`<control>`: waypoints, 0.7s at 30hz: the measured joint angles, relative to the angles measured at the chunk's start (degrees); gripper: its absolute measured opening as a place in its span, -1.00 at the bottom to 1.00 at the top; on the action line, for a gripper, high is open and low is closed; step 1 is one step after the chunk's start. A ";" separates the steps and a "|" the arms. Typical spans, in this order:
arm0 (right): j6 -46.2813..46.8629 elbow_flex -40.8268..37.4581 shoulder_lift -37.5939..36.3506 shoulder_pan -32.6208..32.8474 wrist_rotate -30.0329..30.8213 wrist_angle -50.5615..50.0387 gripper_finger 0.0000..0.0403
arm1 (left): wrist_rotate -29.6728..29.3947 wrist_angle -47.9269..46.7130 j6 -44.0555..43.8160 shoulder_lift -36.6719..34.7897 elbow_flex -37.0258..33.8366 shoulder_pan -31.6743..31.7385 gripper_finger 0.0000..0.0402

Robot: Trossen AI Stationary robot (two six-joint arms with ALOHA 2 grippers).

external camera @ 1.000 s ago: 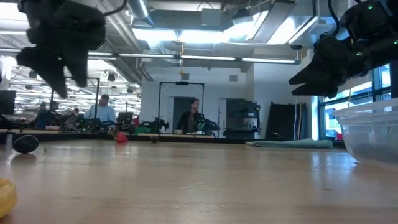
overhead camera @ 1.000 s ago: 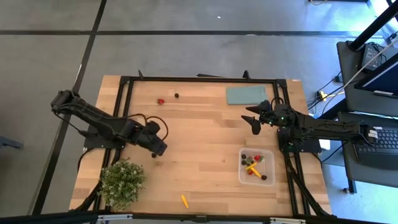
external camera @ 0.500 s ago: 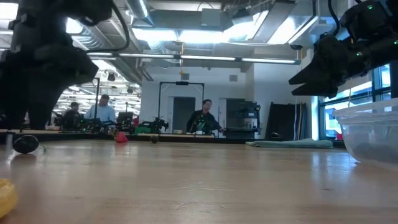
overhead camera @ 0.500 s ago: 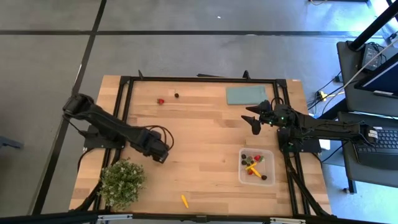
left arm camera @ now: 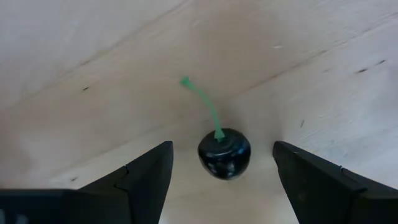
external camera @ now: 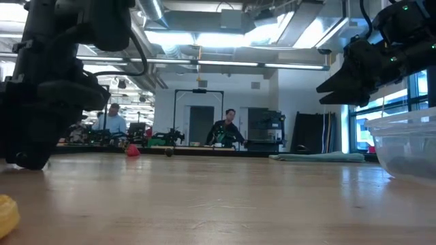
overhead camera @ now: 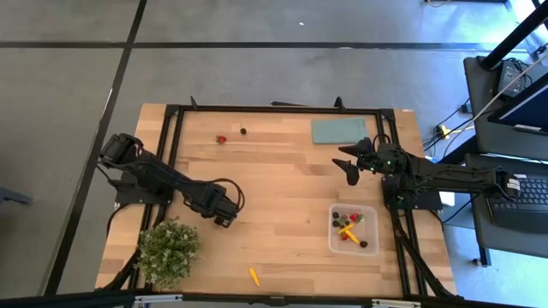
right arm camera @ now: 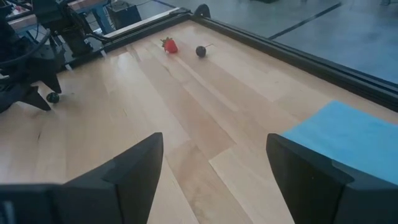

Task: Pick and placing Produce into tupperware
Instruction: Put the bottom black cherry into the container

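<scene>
Left claw [overhead camera: 224, 217]: lowered to the surface [overhead camera: 282, 188] just beside the potted plant [overhead camera: 168, 250]; its fingers [left arm camera: 146, 177] are spread wide, one on each side of a dark cherry [left arm camera: 224, 153] with a green stem. A clear gap is seen between the cherry and each finger, so nothing is gripped.
Dark cherry: lying on the wood between the open fingers, stem pointing away from the wrist camera; in the low view it is only partly seen under the dark bulk of the left arm.
Right claw [overhead camera: 350, 165]: held above the surface near the teal-grey slab [overhead camera: 337, 130]; its fingers [right arm camera: 124, 171] are spread wide and nothing is held.
Tupperware [overhead camera: 354, 229]: placed at the right side of the surface, near the right arm's base; several pieces of produce are seen inside it, red, dark and orange-yellow.
Loose produce: a red berry [overhead camera: 221, 139] and a second dark round piece [overhead camera: 243, 132] lie close together near the far edge; an orange-yellow stick [overhead camera: 254, 275] lies near the front edge, well apart from the tupperware.
Background: people are seen at benches in the room behind, in the low view.
</scene>
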 joint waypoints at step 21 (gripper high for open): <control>0.00 0.00 0.00 0.00 0.00 -0.02 0.42 | -0.69 1.34 -3.21 0.18 0.02 2.35 0.02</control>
